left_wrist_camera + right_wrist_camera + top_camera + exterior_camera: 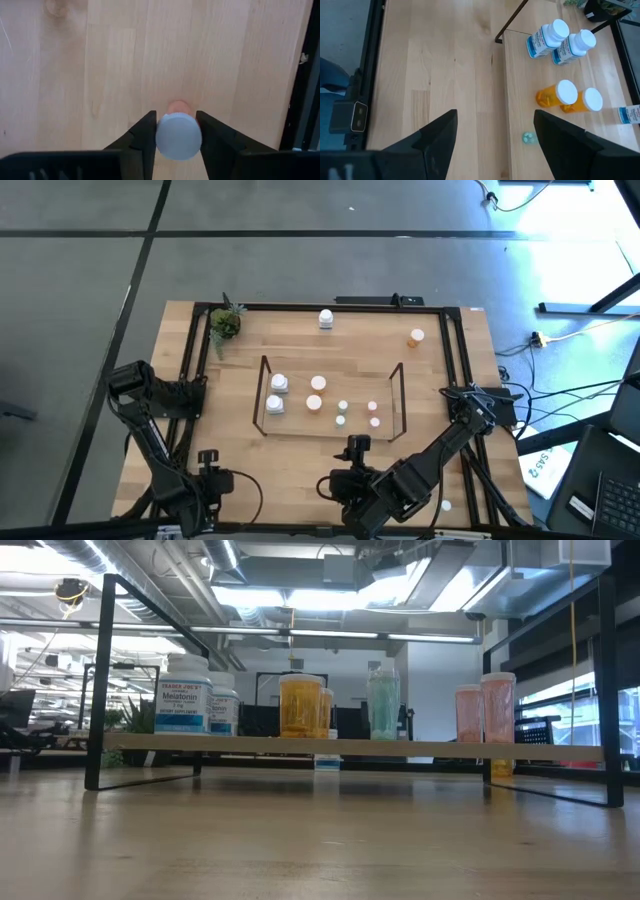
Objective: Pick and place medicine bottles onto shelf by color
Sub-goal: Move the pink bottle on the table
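A small pink bottle with a white cap (178, 136) stands between the fingers of my left gripper (178, 140), near the table's front left; in the high view the gripper (207, 470) hides it. The black wire shelf (264, 395) holds white (278, 385), orange (318, 385), teal (343, 406) and pink bottles (372, 407), standing upright on its wood board (350, 746). My right gripper (357, 448) hangs open above the table just in front of the shelf, with nothing between its fingers (437, 137). My left gripper pinches the bottle's white cap (162, 137) between its two fingers, one on either side. The fingers come from above, pointing steeply down. The bottle is upright, with its pink body (179, 106) showing below the cap; whether its base is on the wood is hidden.
A white bottle (326, 318) and an orange one (416, 336) stand behind the shelf near the far edge. A green potted plant (225, 323) is at the far left corner. A black frame (190, 370) edges the table. Bare wood lies in front of the shelf.
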{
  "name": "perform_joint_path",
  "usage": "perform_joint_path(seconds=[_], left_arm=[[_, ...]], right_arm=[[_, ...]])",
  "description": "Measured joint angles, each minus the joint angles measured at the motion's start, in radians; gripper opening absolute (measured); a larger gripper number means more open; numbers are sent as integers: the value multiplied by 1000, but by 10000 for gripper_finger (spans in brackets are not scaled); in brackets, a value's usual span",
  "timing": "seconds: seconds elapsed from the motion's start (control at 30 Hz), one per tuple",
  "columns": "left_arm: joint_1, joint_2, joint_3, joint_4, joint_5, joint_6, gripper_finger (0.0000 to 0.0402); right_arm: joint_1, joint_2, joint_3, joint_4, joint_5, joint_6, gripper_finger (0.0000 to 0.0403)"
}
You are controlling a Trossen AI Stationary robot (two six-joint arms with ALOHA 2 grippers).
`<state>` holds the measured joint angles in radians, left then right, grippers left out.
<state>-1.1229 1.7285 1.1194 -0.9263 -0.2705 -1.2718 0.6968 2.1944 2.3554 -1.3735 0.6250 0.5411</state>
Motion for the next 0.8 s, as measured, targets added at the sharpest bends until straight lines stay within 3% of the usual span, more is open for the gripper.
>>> perform_joint_path(seconds=[0.4, 0.8], left_arm=[[24, -1, 2, 0, 6, 6, 104], [170, -1, 104, 1, 2, 296, 102]], right_arm=[[1, 0, 0, -9, -17, -2, 264], [12, 0, 0, -23, -24, -31, 264]])
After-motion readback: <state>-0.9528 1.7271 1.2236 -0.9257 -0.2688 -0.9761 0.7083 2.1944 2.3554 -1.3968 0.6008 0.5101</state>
